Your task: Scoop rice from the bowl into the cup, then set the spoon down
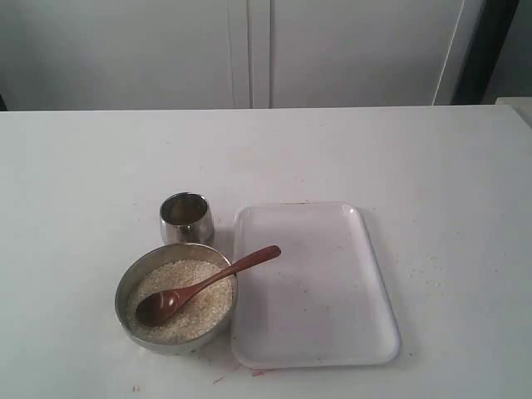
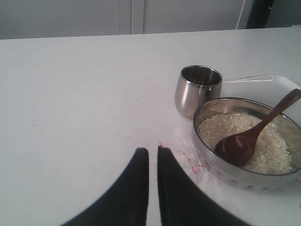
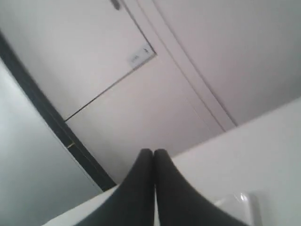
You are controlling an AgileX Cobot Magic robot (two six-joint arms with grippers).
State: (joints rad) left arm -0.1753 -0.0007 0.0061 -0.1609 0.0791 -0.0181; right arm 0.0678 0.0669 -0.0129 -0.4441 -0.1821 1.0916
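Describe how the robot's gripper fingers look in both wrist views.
The left gripper has two matte black fingers, smooth, broad at the base and curving to slim rounded tips. The right gripper looks the same. No cables, markings or labels show; the arms themselves are out of view.

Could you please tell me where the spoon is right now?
The spoon sits left of centre in the exterior view, scoop on the rice in the bowl, handle leaning over the rim toward the tray.

Spoon (image 1: 212,280) scoop rests on rice (image 1: 199,310) in bowl (image 1: 123,291), cup (image 1: 186,220) upright just beside.
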